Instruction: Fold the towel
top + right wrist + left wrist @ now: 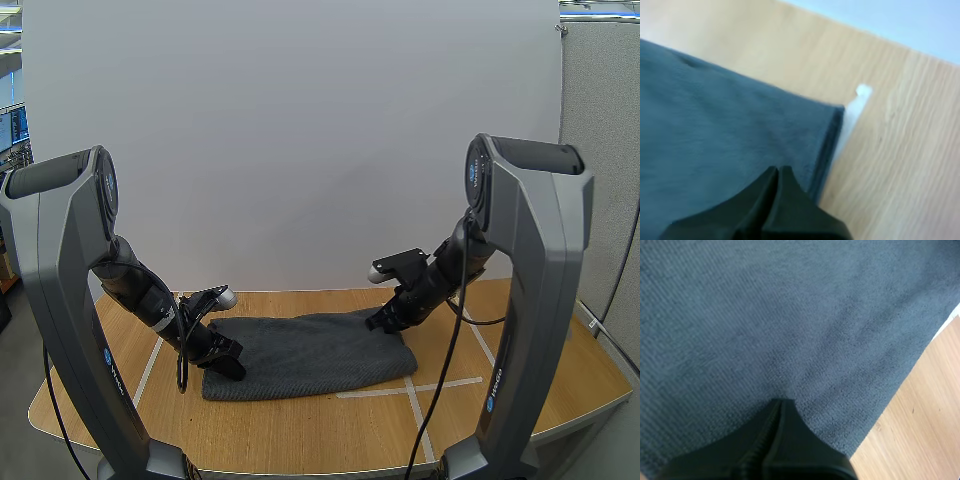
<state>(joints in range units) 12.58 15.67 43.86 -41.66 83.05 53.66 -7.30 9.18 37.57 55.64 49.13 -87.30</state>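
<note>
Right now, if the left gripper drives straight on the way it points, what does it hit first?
The towel: the left gripper, fingers shut, points into the dark grey cloth, a little in from its edge beside the table. Whether the tips already touch it I cannot tell.

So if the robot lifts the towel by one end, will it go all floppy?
Probably floppy: the towel lies limp and softly rumpled on the table. Its fuzzy surface likely isn't slippery. Being thin cloth, it's probably light.

R gripper (778,170) closed over towel (715,120) corner, wood table (905,160), white tape (854,107)
</note>
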